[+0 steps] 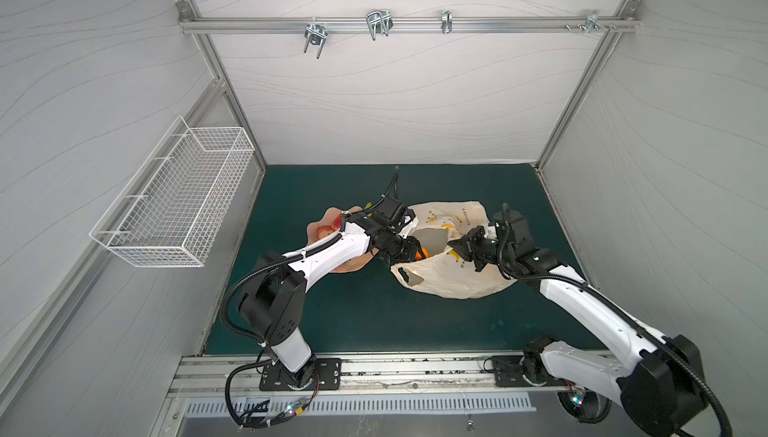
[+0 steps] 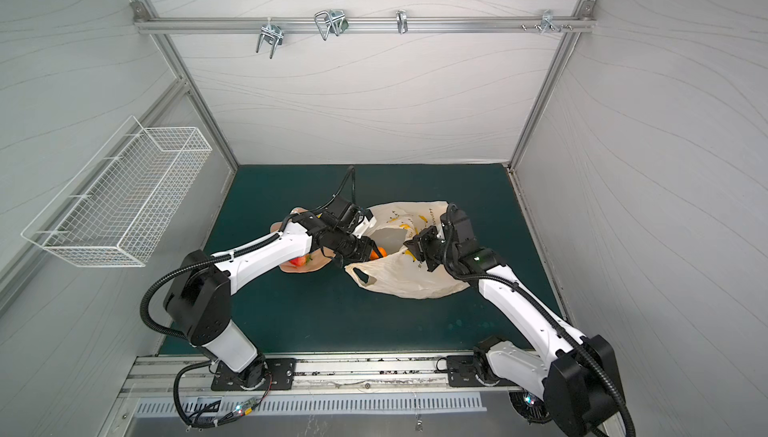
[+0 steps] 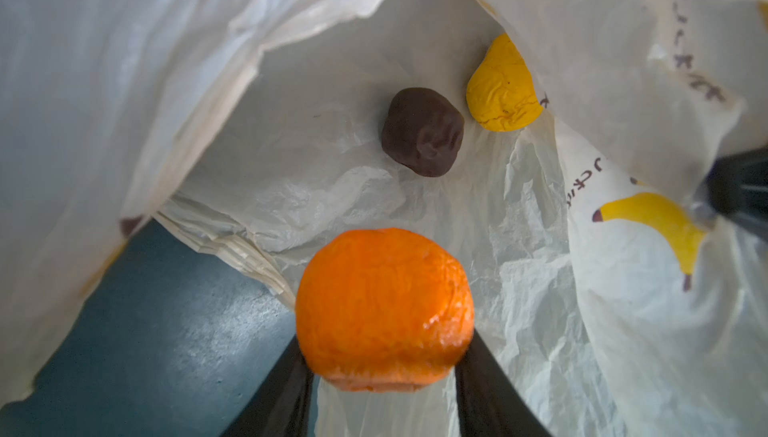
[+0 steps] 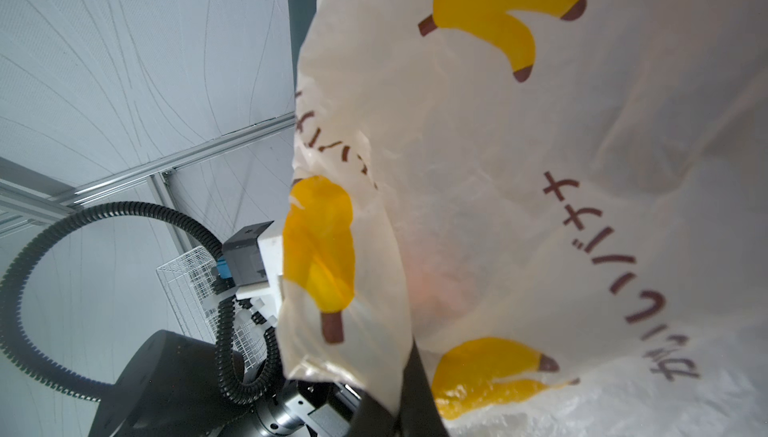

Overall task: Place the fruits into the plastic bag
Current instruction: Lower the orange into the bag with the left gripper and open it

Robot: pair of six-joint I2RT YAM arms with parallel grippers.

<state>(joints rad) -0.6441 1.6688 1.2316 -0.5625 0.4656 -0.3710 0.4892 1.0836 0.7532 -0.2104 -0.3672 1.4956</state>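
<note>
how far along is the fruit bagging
Done: the dark purple piece and yellow pear lie inside the plastic bag. In hand: the left tool holds the orange at the bag's mouth while the right tool pinches its edge up. Left: red fruit on the pink dish.

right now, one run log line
left gripper: orange at plastic bag mouth | right gripper: shut on bag edge | inside: dark purple piece, yellow pear | pink dish: red fruit
</note>
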